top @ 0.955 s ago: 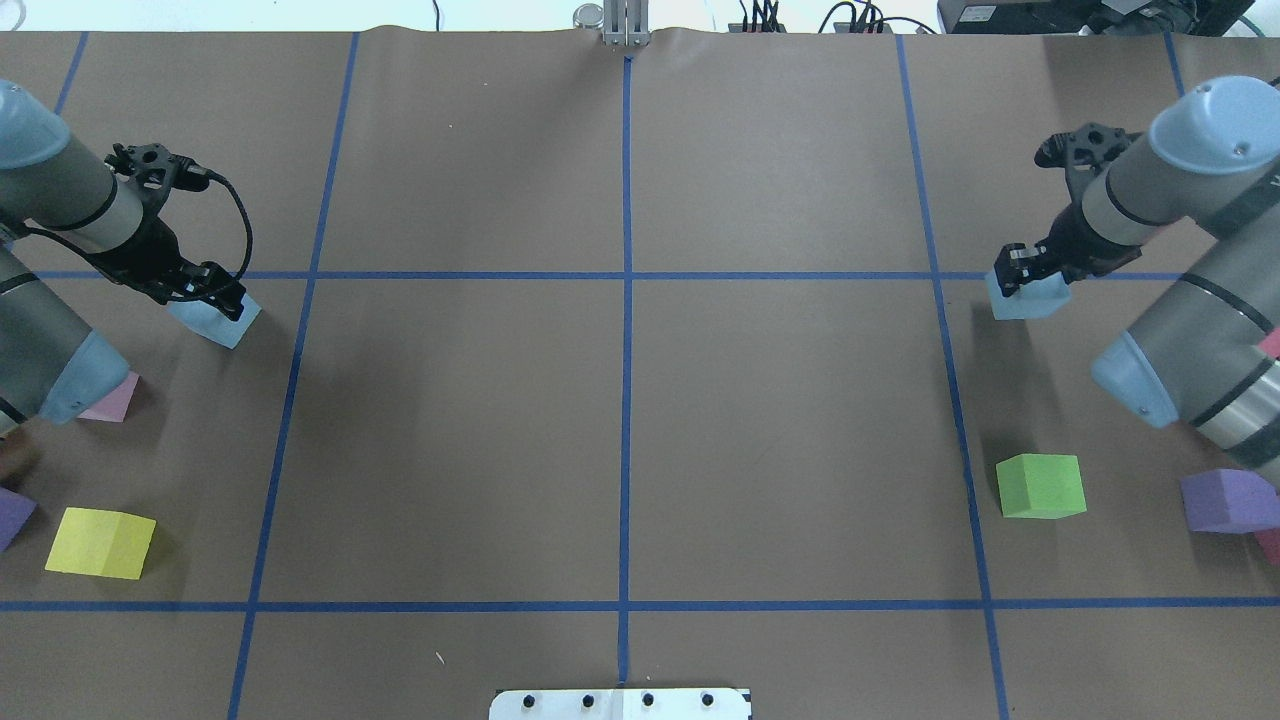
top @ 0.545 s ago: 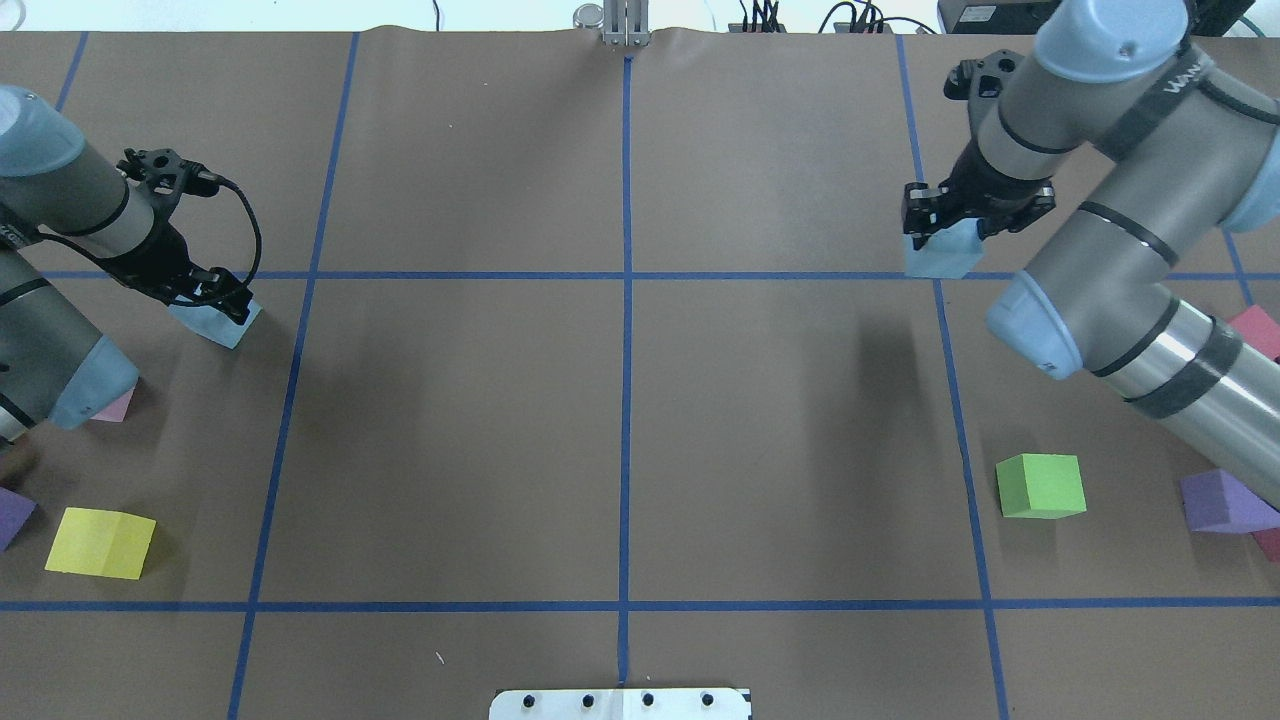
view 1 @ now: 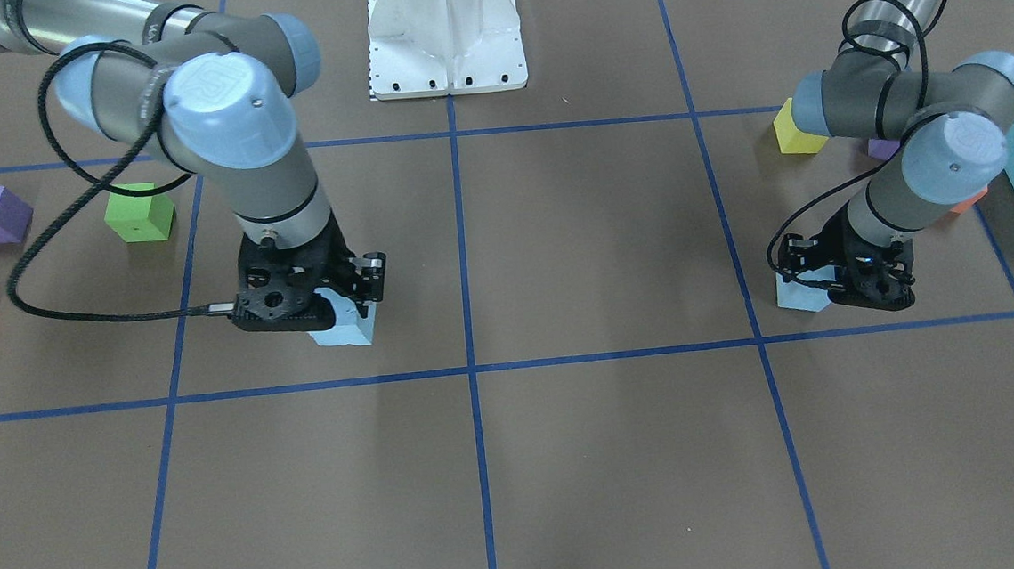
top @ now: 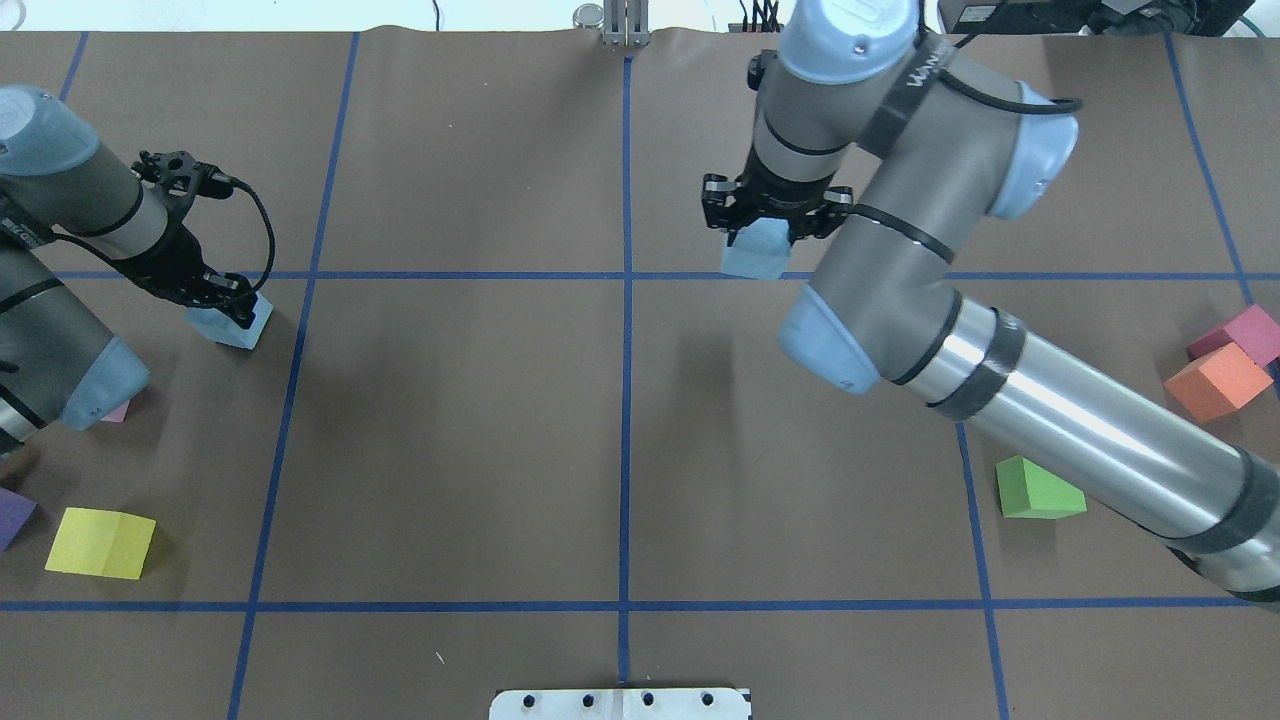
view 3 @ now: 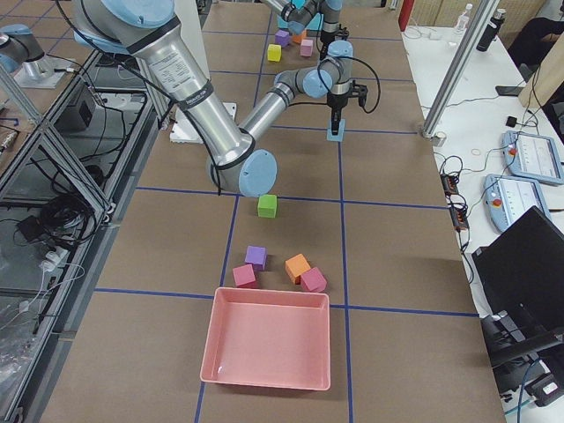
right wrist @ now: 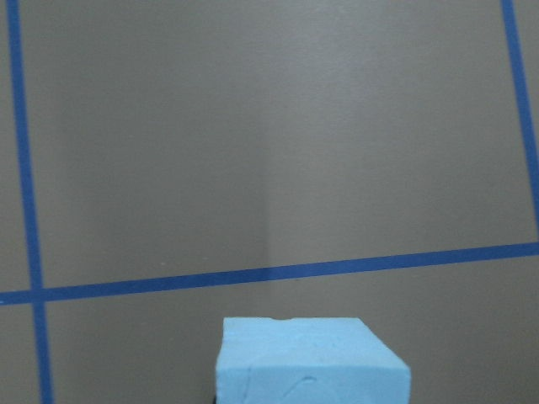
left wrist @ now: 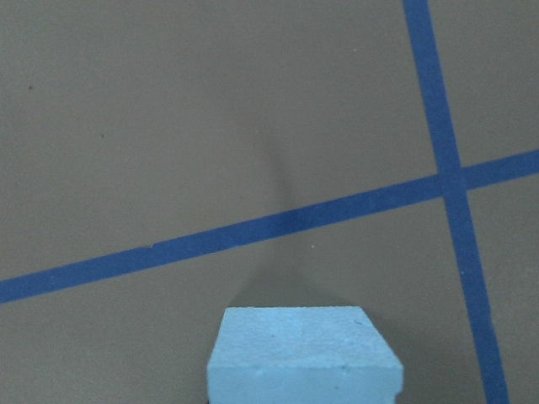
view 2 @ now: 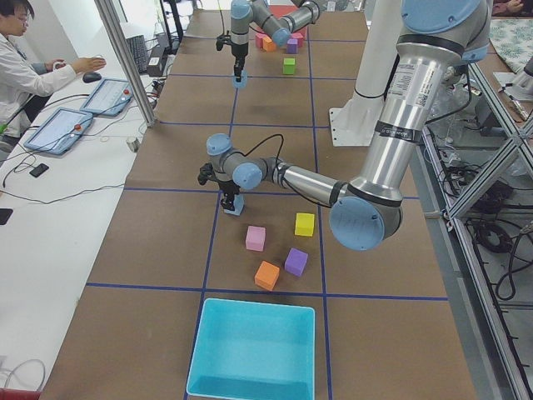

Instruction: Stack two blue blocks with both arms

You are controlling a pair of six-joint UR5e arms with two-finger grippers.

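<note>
- Near the centre line of the desk (top: pixel 450 450), your right hand (top: pixel 765 236) pinches one blue block (top: pixel 756 258) aloft.
- Far left, your left hand (top: pixel 226 304) pinches the other blue block (top: pixel 236 329); a pink cube (top: pixel 119 412) and a yellow cube (top: pixel 100 543) sit nearby.

We read a UR logo on the right arm's (top: pixel 1050 420) joint cap (view 1: pixel 212 82) and partial white letters, "WAN", on its black strap (top: pixel 925 72).

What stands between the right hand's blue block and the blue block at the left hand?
Nothing visible: between the right hand with its blue block and the left hand with the other blue block lies only bare table paper.
</note>
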